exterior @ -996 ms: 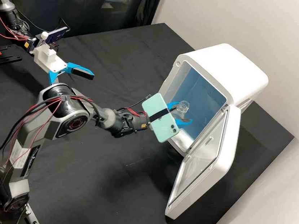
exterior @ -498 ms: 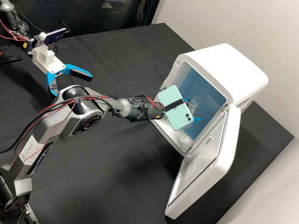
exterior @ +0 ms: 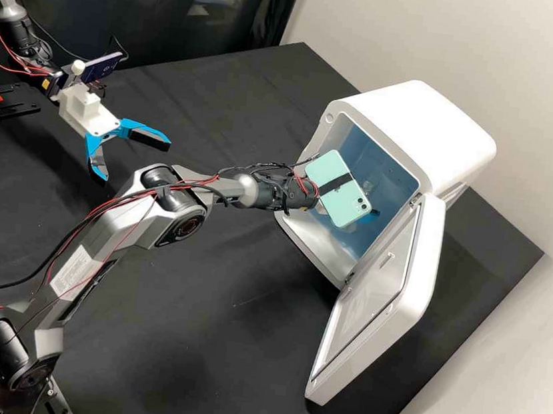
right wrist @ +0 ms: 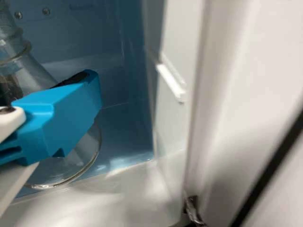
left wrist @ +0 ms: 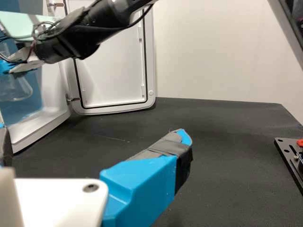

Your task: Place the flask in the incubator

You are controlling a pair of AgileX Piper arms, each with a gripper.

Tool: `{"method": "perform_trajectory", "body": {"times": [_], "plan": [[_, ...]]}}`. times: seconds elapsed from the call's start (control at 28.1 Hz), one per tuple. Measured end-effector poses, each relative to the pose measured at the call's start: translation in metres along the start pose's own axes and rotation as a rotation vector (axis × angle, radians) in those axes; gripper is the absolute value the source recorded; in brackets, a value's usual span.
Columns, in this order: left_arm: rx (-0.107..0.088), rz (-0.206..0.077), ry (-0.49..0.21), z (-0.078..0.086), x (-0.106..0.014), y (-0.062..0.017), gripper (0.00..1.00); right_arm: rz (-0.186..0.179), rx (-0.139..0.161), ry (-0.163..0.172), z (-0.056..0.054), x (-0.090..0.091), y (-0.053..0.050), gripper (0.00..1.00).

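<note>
Looking across the black bench [exterior: 224, 308], I see the white incubator [exterior: 427, 128] sitting out at about 3 o'clock. Its door [exterior: 409, 277] is swung wide open and hangs toward 5 o'clock, leaving the blue inside in plain sight.

The right arm [exterior: 155, 212] stretches from the 7 o'clock corner up to the incubator's mouth. The mint-green phone [exterior: 338, 198] strapped to its wrist sits right in the opening.

The right gripper [right wrist: 45, 101] is inside the chamber with the glass flask [left wrist: 14, 87] clamped in it. One blue finger [right wrist: 61, 111] lies flat against the flask's sloping wall. The flask stands upright within the blue walls, its wide round base low over the chamber floor. I can't tell whether the base actually touches the floor.

Over at about 10 o'clock, well apart from the incubator, the left gripper [exterior: 131, 157] hangs above the bench. Its two blue fingers are spread wide with nothing between them, and one finger [left wrist: 151, 179] points out over the dark surface toward the open door.
</note>
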Motion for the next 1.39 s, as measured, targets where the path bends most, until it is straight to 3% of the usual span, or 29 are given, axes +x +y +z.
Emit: {"method": "perform_trajectory", "body": {"times": [0.18,0.43,0.64,1.17,1.21,1.39], "plan": [[0.000,-0.001,-0.004,0.001,0.000,-0.0002,1.00,-0.009,-0.002,-0.036,0.002,0.011,-0.006,0.00],[0.001,-0.002,-0.006,0.001,0.000,-0.0003,1.00,-0.020,-0.017,-0.060,0.003,0.020,-0.011,0.00],[0.001,-0.002,-0.006,0.001,0.000,-0.0003,1.00,-0.044,-0.040,-0.085,0.013,0.027,-0.024,0.00],[0.001,-0.002,-0.010,0.002,0.000,-0.0005,1.00,-0.051,-0.046,-0.086,0.013,0.028,-0.028,0.00],[0.001,-0.002,-0.010,0.002,0.000,-0.0005,1.00,-0.051,-0.046,-0.087,0.014,0.028,-0.028,1.00],[0.001,-0.002,-0.010,0.002,0.000,-0.0005,1.00,-0.052,-0.050,-0.086,0.013,0.027,-0.028,1.00]]}}
